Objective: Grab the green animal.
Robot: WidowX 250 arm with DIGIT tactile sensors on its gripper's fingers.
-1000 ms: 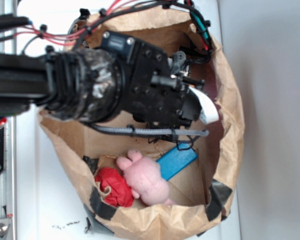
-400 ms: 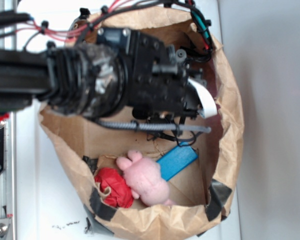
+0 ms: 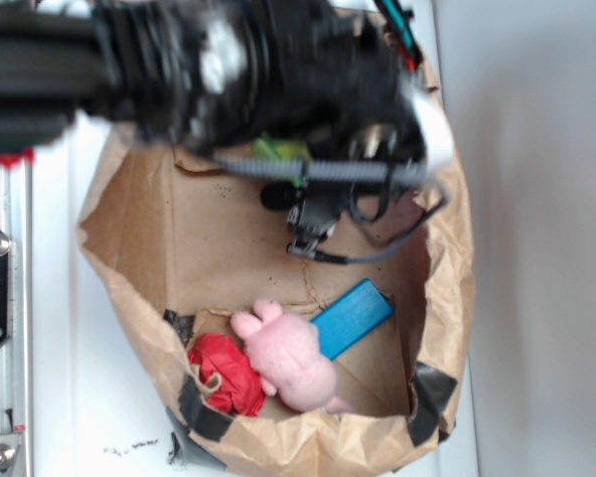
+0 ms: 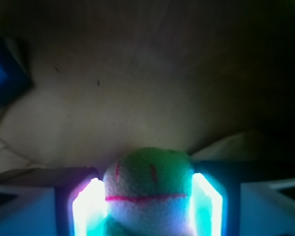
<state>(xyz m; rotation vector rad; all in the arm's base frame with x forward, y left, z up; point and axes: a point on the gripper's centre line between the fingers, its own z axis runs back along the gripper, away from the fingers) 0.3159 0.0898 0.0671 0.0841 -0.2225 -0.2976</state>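
The green animal [image 4: 148, 189] sits clamped between the fingers of my gripper [image 4: 148, 206], held above the brown floor of the paper bag [image 3: 139, 248]; from outside, a sliver of green [image 3: 278, 149] shows beneath the blurred arm. At the bag's bottom lie a pink plush pig [image 3: 290, 355], a red bundle [image 3: 225, 373] and a blue block [image 3: 350, 318].

One paper bag [image 3: 139, 209]. Inside it: one green plush animal [image 4: 148, 189], one pink plush pig [image 3: 288, 356], one red cloth bundle [image 3: 225, 373] and one blue block [image 3: 350, 318]. One gripper [image 4: 147, 196], with two fingers [image 4: 86, 206]
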